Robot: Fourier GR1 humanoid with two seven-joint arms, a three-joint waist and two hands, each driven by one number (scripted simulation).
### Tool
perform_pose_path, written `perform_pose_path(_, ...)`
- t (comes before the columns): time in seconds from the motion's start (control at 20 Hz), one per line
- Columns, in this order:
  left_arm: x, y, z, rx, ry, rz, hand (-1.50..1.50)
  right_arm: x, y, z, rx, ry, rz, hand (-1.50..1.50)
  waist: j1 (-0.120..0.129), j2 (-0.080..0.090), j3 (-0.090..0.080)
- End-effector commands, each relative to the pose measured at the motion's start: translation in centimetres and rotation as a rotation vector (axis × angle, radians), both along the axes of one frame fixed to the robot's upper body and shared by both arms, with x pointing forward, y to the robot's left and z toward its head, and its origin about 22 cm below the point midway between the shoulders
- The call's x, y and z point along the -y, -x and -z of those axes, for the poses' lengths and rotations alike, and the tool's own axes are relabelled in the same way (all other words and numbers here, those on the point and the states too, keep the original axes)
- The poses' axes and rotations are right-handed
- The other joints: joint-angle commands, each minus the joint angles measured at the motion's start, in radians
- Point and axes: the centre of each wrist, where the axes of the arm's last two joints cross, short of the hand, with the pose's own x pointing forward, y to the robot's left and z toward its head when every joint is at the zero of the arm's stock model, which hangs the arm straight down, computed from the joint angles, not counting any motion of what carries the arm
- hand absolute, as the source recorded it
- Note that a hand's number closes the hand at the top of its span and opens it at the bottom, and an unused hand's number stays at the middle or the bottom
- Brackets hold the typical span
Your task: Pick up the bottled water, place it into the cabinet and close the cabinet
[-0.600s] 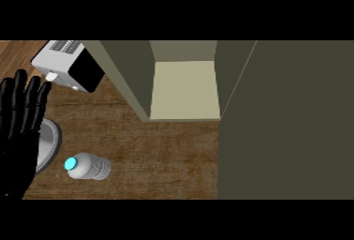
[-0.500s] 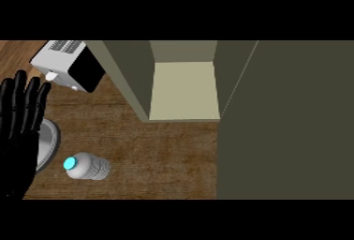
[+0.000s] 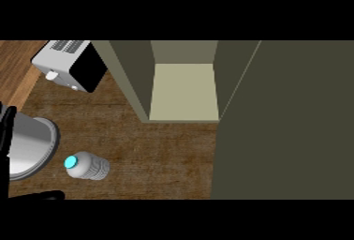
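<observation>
Though no label reads, bottled water [image 3: 87, 166] stands nr open cabinet [image 3: 181, 91].

A kitchen — a wood-grained table [image 3: 159, 145] carries a white toaster oven [image 3: 69, 65], a steel bowl [image 3: 31, 147] and an open olive cabinet [image 3: 183, 89].

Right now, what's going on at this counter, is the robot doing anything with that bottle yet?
Not yet. The bottled water stands upright on the wooden counter, untouched, beside a metal bowl. The cabinet stands open with a bare shelf, its door swung out on the right. Only a bit of the left hand shows at the left edge; the right hand is out of view. A toaster oven sits at the back left.
</observation>
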Motion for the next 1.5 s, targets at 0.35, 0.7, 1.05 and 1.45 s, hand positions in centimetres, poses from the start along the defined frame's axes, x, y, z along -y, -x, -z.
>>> perform_pose_path(0.35, -0.1, 7.2, -1.1, -0.141, -0.017, -0.061, -1.50, -0.6, 6.1, -2.6, -0.042, -0.011, -0.083, -1.50, 0.001, 0.001, -0.002)
perform_pose_path(0.7, -1.8, 3.4, 4.6, -0.242, -0.005, -0.128, -1.50, -0.5, 7.9, -3.4, -0.032, -0.008, -0.097, -1.50, -0.017, 0.004, -0.003)
perform_pose_path(1.05, -4.6, 3.9, 5.8, -0.312, 0.034, -0.134, -1.50, -2.2, 9.5, -3.0, -0.030, -0.030, -0.078, -1.50, -0.018, 0.000, -0.003)
perform_pose_path(1.45, -4.5, 1.4, 14.1, -0.417, 0.162, -0.077, -1.50, -1.2, 10.6, -3.3, -0.050, -0.011, -0.103, -1.50, -0.028, 0.003, -0.003)
